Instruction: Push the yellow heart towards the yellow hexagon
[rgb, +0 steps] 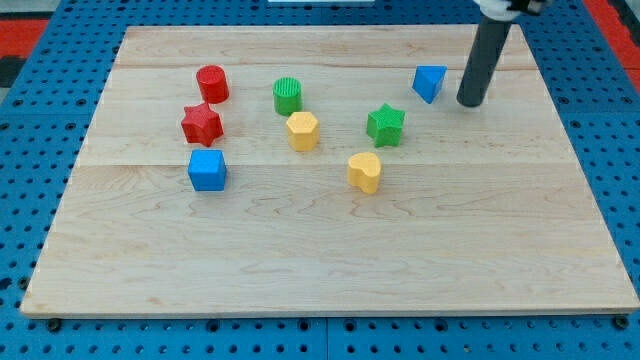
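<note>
Table: a pale wooden table (330, 260) made of long planks, grain running left to right, and it fills most of the view.
Surroundings: a blue pegboard (620, 120) dotted with holes frames the table on every side; a strip of red shows at the view's top corners.
My tip: my tip (470, 102) is down on the wood near the view's top right, the dark rod rising from it and leaning slightly to the right.
Fingers: there are none on this arm, just the plain rod, so nothing is clenched, released or grasped.
Yellow heart: the yellow heart (365, 171) sits right about the centre of the table, well apart from my tip, down and to the view's left of it.
Yellow hexagon: the yellow hexagon (302, 130) lies up and to the left of the heart, near it but not touching.
Near my tip: the blue triangular block (430, 83) is just beside the rod, on its left, with a small gap.
Between: the green star (385, 124) stands between my tip and the heart.
Other blocks: green cylinder (287, 96) just above the hexagon; red cylinder (212, 84), red star (201, 123) and blue cube (207, 170) stacked down the view's left.
Textures: the blocks look like matte, solid-coloured pieces; the green cylinder's top shows fine ridges.
</note>
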